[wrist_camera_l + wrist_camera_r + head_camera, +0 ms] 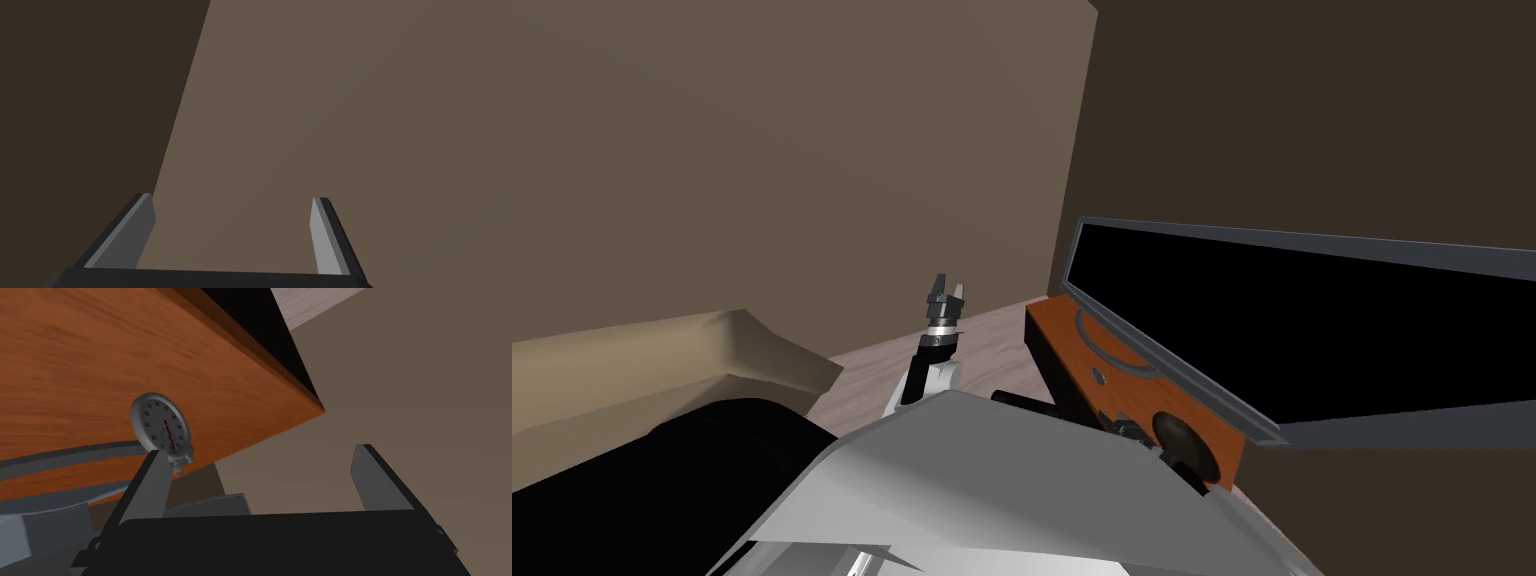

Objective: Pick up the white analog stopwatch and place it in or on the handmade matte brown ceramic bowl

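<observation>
The stopwatch [161, 423] lies face up on an orange-brown wooden tabletop [90, 353], a round grey case with a dark dial and a red hand, its crown pointing toward the right pincer [259, 455]. That pincer hangs wide over the tabletop's edge and holds nothing. One of its fingers [150, 485] reaches up to the watch's crown (whether it touches I cannot tell), so the watch sits just off that fingertip and not in the gap. A grey curved band [50, 458], the foot of a stand, runs across the wood just beside the watch. In the head view the same tabletop [1072, 350] carries a wide black screen [1312, 320] in a grey frame. A small grey disc beside the curved band there looks to be the stopwatch [1098, 377]. At about 4 o'clock from it, near the tabletop's near end, sits a dark rounded bowl [1177, 432], apart from the watch. The left pincer [946, 292] is raised over the pale wood floor [872, 375], at about 9 o'clock from the tabletop's far corner. In its own wrist view the left pincer [232, 197] stands wide and empty.
</observation>
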Robot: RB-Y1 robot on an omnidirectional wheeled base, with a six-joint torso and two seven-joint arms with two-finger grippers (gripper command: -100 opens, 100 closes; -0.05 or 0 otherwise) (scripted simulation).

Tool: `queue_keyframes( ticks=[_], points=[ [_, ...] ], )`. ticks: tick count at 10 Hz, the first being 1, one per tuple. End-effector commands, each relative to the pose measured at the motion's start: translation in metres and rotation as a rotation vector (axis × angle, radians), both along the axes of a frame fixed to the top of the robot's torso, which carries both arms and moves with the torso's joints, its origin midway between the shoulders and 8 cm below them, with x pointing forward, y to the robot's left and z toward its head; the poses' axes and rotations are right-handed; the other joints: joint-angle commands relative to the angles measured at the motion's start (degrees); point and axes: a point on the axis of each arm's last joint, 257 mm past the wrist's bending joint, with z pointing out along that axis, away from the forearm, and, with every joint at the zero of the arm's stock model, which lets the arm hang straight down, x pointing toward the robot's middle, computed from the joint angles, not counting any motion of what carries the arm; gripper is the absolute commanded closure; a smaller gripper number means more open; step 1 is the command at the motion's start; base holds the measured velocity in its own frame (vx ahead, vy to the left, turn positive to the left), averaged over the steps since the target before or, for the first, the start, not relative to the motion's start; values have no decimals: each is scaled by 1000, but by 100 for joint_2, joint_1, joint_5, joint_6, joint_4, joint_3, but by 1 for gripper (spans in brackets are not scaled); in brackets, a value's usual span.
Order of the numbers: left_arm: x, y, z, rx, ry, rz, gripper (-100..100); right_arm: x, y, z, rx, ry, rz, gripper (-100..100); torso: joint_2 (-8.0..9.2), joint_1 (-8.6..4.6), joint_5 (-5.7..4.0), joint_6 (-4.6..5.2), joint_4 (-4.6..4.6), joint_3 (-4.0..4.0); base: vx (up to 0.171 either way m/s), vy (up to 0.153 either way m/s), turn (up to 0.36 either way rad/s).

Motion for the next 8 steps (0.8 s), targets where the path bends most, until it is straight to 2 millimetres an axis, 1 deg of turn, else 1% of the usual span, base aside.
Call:
queue_keyframes(
  ticks=[1, 2, 4, 6, 8],
  points=[
    [0, 0, 0, 0, 0, 0, 0, -23, -27, -15, -91, 50, 40, -100, 0, 0, 0, 0, 0, 0, 101, 31, 270],
    [0, 0, 0, 0, 0, 0, 0, -36, -45, -23, -146, 82, 62, -100, -8, 2, 0, -1, -2, -5, 136, 32, 238],
    [0, 0, 0, 0, 0, 0, 0, -58, -75, -32, -239, 132, 108, -100, -25, 12, 3, 0, -5, -15, 147, 49, 189],
    [0, 0, 0, 0, 0, 0, 0, -76, -100, -37, -315, 174, 153, -100, -29, 11, 3, 1, -7, -17, 149, 42, 160],
    [0, 0, 0, 0, 0, 0, 0, -90, -120, -40, -376, 209, 195, -100, -26, 14, 3, 1, -6, -15, 144, 35, 143]
  ],
)
